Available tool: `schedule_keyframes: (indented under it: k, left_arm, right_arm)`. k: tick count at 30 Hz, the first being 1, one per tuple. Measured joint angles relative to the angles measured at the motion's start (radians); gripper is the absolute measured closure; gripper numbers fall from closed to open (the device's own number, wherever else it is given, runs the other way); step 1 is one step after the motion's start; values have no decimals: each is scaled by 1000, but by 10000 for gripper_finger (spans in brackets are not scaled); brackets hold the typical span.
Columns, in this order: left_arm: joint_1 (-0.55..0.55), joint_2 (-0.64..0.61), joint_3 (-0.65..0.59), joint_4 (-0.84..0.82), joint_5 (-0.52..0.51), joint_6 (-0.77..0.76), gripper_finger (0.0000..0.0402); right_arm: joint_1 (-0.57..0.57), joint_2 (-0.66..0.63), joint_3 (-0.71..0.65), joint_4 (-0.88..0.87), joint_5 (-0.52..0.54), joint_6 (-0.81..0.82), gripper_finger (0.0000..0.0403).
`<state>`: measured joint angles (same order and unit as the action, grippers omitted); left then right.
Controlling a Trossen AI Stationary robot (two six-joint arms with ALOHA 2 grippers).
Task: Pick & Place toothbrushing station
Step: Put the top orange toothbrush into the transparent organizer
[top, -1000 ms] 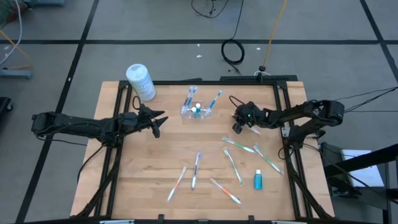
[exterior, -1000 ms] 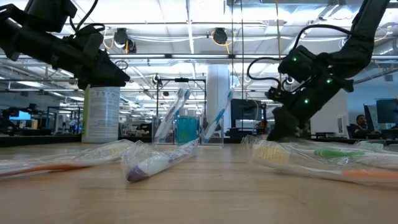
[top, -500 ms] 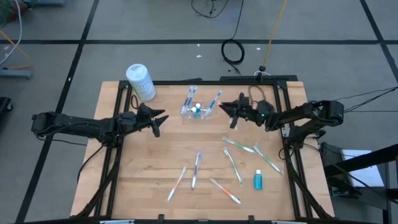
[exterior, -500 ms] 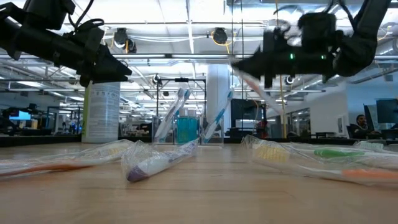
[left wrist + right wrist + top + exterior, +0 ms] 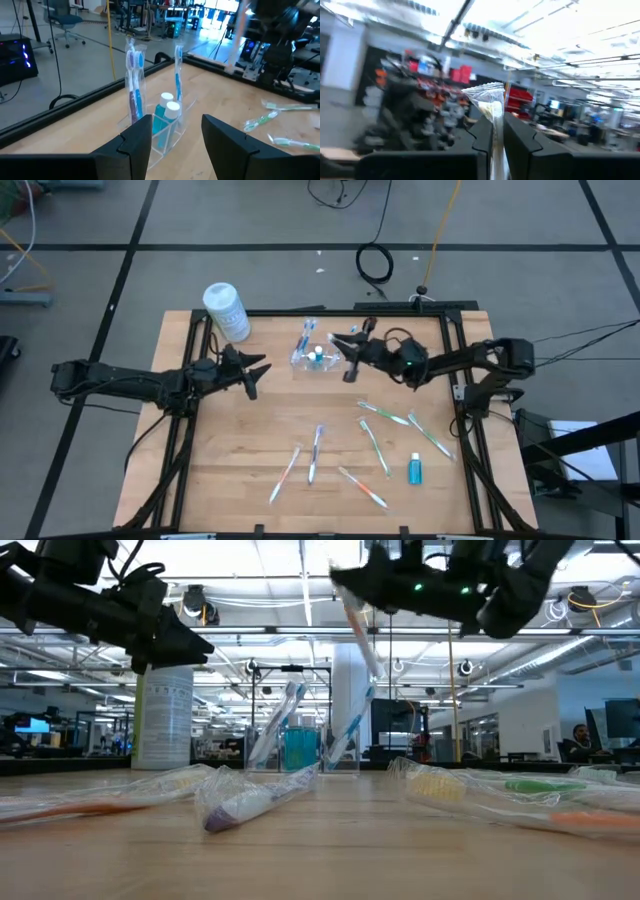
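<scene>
We find no writing we can read; the white canister [image 5: 226, 311] carries print too small to make out. The toothbrushing station [image 5: 316, 358] stands upright near the table's [image 5: 230, 442] far edge, its long axis running across the table, with wrapped brushes and blue tubes in it. Our right gripper [image 5: 351, 343], fingers clamped on a wrapped toothbrush [image 5: 358, 632], hangs just beside it. Our left gripper [image 5: 257, 370] waits nearby with fingers apart, empty.

Overhead straight down, low level across, both sharing the table [image 5: 250, 440]
</scene>
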<state>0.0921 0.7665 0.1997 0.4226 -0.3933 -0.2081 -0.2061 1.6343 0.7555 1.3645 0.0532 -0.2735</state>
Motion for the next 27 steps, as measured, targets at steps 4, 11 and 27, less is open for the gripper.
schedule_keyframes:
  k: [4,11,27]
  left_arm:
    - [0,0,0,-1,0,4,222]
    - [0,0,0,-2,1,4,222]
    - [-1,0,0,-10,2,-4,222]
  right_arm:
    - [-22,112,79,-2,-2,-27,379]
    - [-63,268,198,34,-1,-26,379]
    - [-74,380,191,15,187,64,378]
